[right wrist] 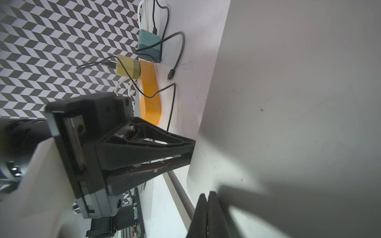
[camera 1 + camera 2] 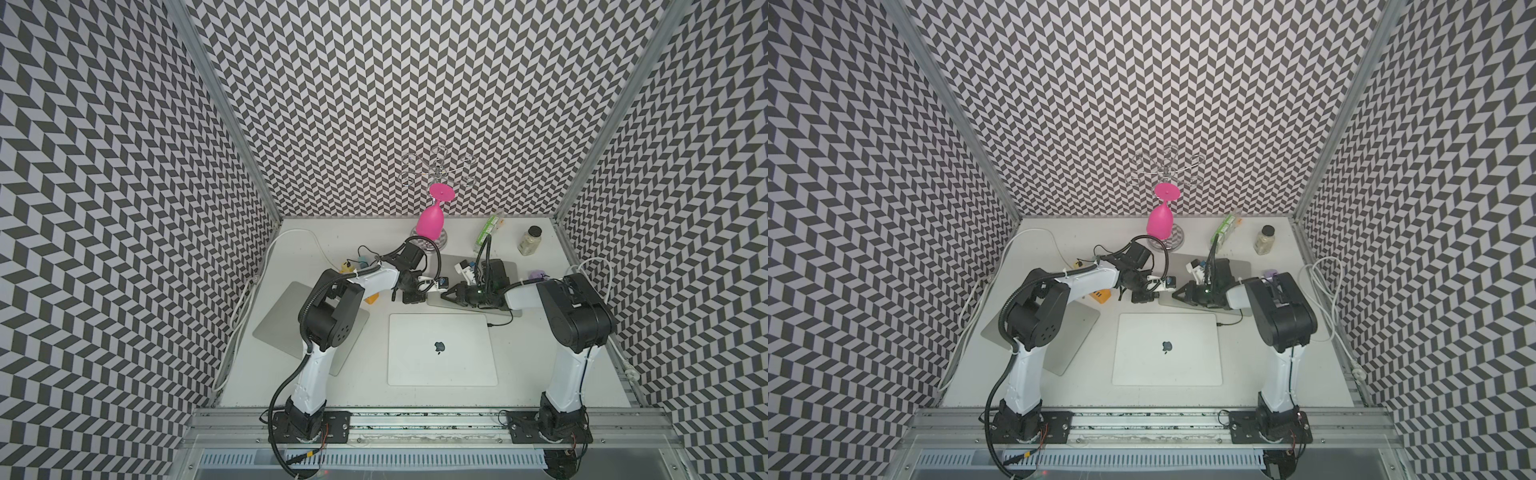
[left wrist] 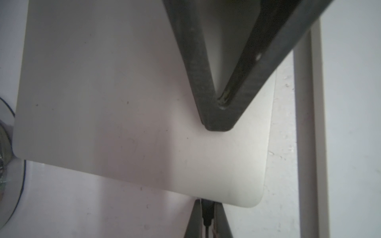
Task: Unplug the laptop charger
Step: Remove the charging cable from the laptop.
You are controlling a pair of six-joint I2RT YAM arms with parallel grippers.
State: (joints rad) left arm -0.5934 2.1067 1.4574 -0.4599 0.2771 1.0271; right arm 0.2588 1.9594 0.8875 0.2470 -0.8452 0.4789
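Note:
A silver laptop (image 3: 123, 103) lies closed at the back of the table, in both top views (image 2: 449, 262) (image 2: 1179, 266). The laptop charger's black plug (image 3: 207, 214) sits in its edge. My left gripper (image 3: 207, 206) is shut on that plug, also seen in a top view (image 2: 422, 296) and the right wrist view (image 1: 190, 148). The plug's black cable (image 1: 172, 103) appears to run to a yellow-green charger brick (image 1: 127, 67) on an orange power strip (image 1: 150, 92). My right gripper (image 1: 207, 195) is shut and empty, its tip resting on the lid (image 3: 218, 123) (image 2: 444, 297).
A second closed laptop (image 2: 442, 349) with an apple logo lies in front, a black cable (image 2: 492, 324) at its right edge. A third laptop (image 2: 282, 320) lies under the left arm. A teal charger (image 1: 148, 44), a pink glass (image 2: 430, 222) and a jar (image 2: 530, 241) stand behind.

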